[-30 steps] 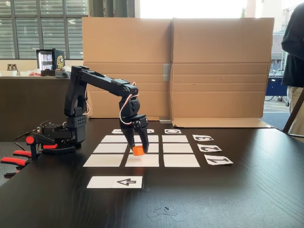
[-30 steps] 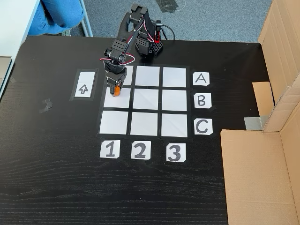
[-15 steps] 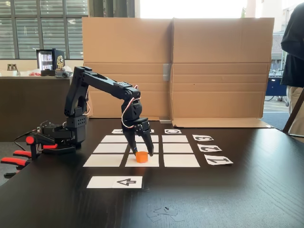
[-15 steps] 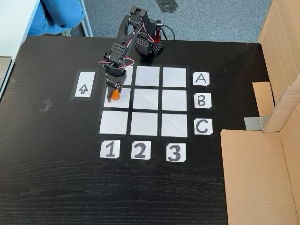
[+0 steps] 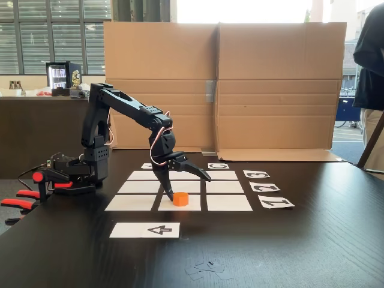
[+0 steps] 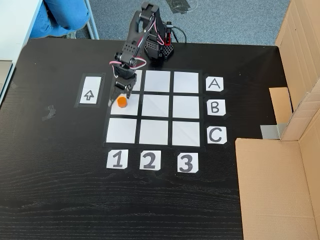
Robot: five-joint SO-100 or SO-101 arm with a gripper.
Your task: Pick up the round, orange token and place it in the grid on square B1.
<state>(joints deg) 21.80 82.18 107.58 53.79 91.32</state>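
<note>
Orange token [image 6: 121,102] sitting flat on square B1 [image 6: 129,108] of the grid [image 6: 154,132], in the row lined up with the B label [image 6: 215,107] and the column above the 1 label [image 6: 117,160]. Parked toward the square's edge nearest the arrow strip [image 6: 89,95], not dead centre. Same token [image 5: 180,198] in the side-on fixed view, resting on the paper with nothing gripping it.

Gripper [image 6: 118,96] spread wide, hovering right over the token. In the side-on fixed view the gripper [image 5: 189,186] has one finger pointing down just left of the token, tip close to the paper, the other splayed up and off to the right, well clear. Can't quite tell whether the lower fingertip touches the token's side. Dark table [image 6: 60,190] underneath, cardboard wall [image 5: 222,84] standing behind the grid.
</note>
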